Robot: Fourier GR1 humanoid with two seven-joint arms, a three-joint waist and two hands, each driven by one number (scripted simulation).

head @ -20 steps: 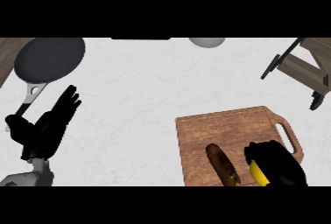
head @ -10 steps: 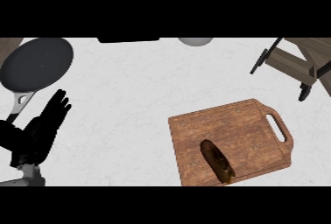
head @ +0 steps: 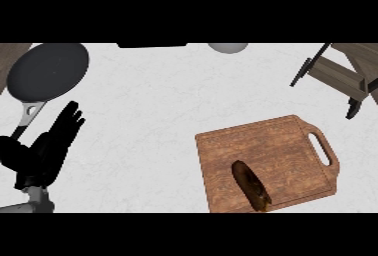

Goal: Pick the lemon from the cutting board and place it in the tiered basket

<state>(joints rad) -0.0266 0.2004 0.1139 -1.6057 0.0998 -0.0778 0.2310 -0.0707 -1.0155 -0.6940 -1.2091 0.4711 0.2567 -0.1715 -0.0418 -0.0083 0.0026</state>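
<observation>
The wooden cutting board [head: 277, 150] lies at the lower right, its handle hole toward the right. No lemon shows on it or anywhere in the head view. A dark brown oblong item [head: 251, 185] lies on the board's near part. The tiered basket [head: 347, 75], wooden with black bars, stands at the upper right corner. My left hand [head: 48, 150] rests open at the left edge, fingers up, holding nothing. My right hand is out of view.
A black frying pan [head: 48, 70] with a metal handle lies at the upper left, just beyond my left hand. A grey round object [head: 227, 47] and a black object [head: 151, 45] sit at the counter's far edge.
One second ago my right hand showed at the board's lower right corner with something yellow in it; hand and yellow thing have since left the view. The left hand has barely moved.
</observation>
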